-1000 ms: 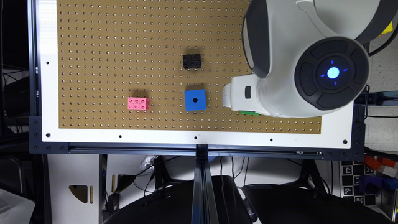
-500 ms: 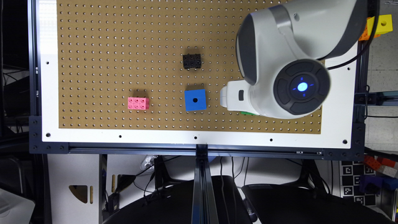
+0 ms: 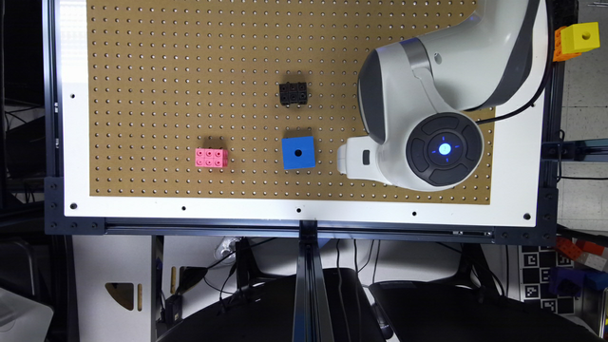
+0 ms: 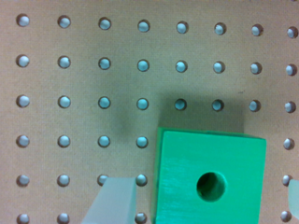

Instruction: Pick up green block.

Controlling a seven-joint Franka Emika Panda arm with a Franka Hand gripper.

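- Arm comes in from the upper part of the exterior view's right, over the pegboard. Its big white-and-grey links fold down to a round wrist cap with a lit blue dot.
- The wrist points straight down at the board. The white gripper body sticks out toward the exterior view's left from under the cap.
- Wrist view: gripper is spread apart. One pale translucent finger stands off one side of the green block, and a sliver of the other finger shows past the opposite side. Block is between them, with a visible gap on the near-finger side, so no grip.
- Green block sits flat on the pegboard, round dark hole facing up at the camera, slightly rotated relative to the peg rows. In the exterior view it is hidden under the arm.
- Blue cube with a hole is just beside the gripper body, toward the exterior view's left, not touching.
- Black brick is above the blue cube in the exterior view; pink brick is well off to that view's left.
- Yellow cube with a hole sits off the board, at the upper corner on the exterior view's right, against an orange piece.
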